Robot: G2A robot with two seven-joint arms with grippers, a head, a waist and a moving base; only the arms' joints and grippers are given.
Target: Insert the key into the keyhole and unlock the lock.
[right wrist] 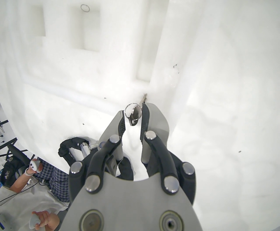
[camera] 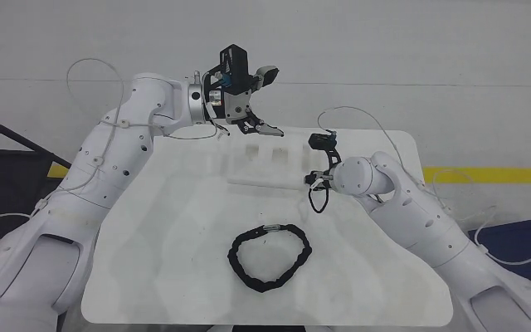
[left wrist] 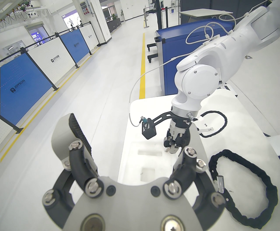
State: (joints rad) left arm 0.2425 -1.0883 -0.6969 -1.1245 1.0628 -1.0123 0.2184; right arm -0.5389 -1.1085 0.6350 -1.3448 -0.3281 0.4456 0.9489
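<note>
White table top lies before us. Nearest, about midway between left and right, we see the black chain lock. It lies flat as a closed loop, and its metal lock body sits at the far side of the loop.

Farther on and to the right, the right gripper points down at the table. Its fingers are drawn close together and are still closing around the head of the key. A small key ring hangs on this head. The tip of the key touches the white surface at the corner of a long shallow groove. The key is well apart from the chain lock.

Just beyond, two square recesses are cut in the surface, and one has a loose ring in it.

Farthest, above the far edge and left of the middle, the left gripper hangs with its fingers spread wide and nothing between them.
</note>
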